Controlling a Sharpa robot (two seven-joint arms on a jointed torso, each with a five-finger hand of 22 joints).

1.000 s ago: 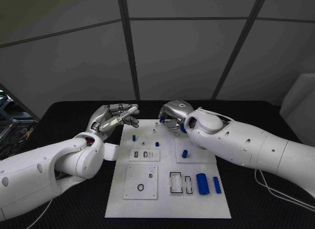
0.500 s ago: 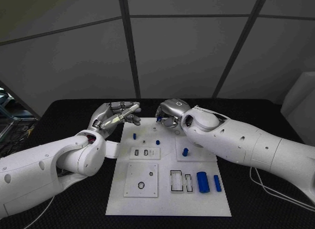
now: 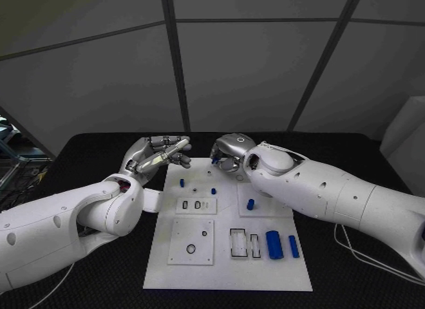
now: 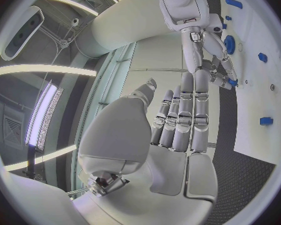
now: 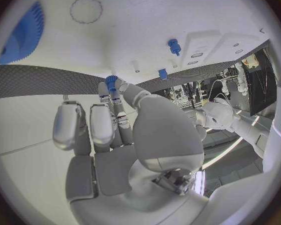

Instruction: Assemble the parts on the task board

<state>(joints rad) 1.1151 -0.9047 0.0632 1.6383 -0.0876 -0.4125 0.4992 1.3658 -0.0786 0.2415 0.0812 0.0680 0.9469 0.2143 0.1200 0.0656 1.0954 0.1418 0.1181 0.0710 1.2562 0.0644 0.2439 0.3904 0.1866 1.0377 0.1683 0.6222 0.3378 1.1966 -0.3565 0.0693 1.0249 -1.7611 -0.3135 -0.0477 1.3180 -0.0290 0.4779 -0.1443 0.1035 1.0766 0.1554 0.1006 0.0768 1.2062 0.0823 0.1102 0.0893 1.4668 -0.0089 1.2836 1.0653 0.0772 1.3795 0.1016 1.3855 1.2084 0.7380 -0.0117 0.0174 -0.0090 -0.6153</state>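
A: Your right hand (image 5: 125, 150) pinches a small blue part (image 5: 111, 81) over the far end of the task board (image 3: 268, 267). Line it up over its hole, then lower slowly.

B: And your left hand (image 3: 160, 154)?

A: Released, holding nothing, beside the board's far corner. Since a second ago, both hands have barely moved.

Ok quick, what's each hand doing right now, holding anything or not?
Left hand: open, fingers straight, holding nothing, beside the task board.
Right hand: pinching a small blue part at its fingertips above the board's far end.
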